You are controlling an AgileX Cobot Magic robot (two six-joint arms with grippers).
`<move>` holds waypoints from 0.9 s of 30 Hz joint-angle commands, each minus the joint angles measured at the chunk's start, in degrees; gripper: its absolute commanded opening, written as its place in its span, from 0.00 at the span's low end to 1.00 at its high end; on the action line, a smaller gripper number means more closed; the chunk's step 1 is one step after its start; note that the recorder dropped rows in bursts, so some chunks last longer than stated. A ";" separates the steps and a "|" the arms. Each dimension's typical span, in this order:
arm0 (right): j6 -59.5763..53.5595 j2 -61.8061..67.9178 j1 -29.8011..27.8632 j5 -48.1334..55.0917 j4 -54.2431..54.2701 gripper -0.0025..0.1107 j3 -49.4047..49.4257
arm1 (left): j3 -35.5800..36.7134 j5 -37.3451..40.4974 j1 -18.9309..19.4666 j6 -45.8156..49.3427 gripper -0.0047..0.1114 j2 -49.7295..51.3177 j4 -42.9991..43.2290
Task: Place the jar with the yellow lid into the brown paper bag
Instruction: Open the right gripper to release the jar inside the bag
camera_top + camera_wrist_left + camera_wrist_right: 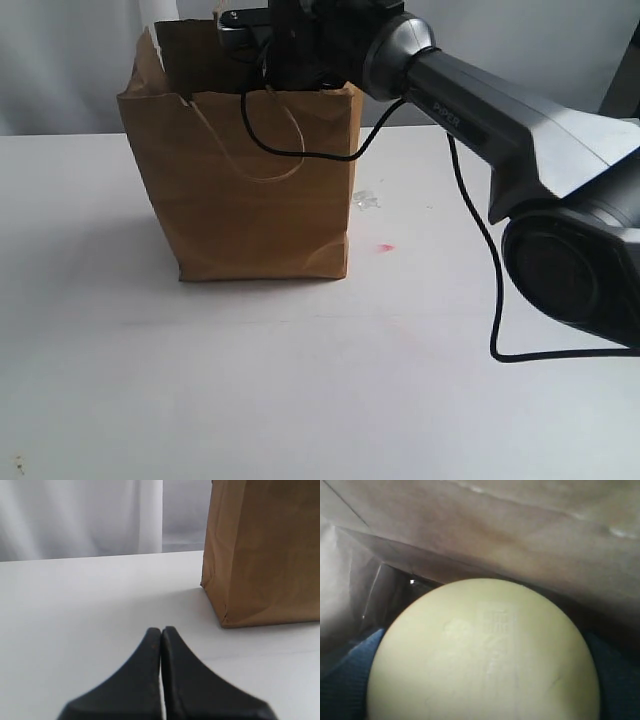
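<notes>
Brown paper bag [250, 190] stands on counter [300, 380]. My right end effector [295, 62] sits in its mouth, grasping yellow-lidded jar [485, 655] right under it inside the bag, blue pads [342, 680] flanking lid. Left end effector [161, 630] clenched, fingertips together, bag ahead of it.

Plain brown paper bag [250, 190] on a white bench [300, 400] flecked with one red spot [385, 247]; the jar [485, 655] shows a pale yellow lid; dark grey arm [500, 110], black cable [497, 300].

The right arm [500, 120] is dark grey with a black cable [496, 300]; the left gripper [161, 631] has black jaws.
</notes>
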 commanded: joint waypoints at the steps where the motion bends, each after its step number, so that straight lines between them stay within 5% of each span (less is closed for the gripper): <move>1: -1.40 0.43 -0.10 -0.10 0.59 0.02 -0.23 | -0.13 -0.54 -0.28 -0.22 0.05 0.17 -0.22; 14: -3.17 0.43 -0.10 0.37 1.94 0.05 -0.23 | -0.13 -0.54 -0.28 -0.22 0.05 0.17 -0.22; 27: -3.17 0.43 -0.10 0.15 1.94 0.72 -0.23 | -0.13 -0.54 -0.28 -0.22 0.05 0.17 -0.22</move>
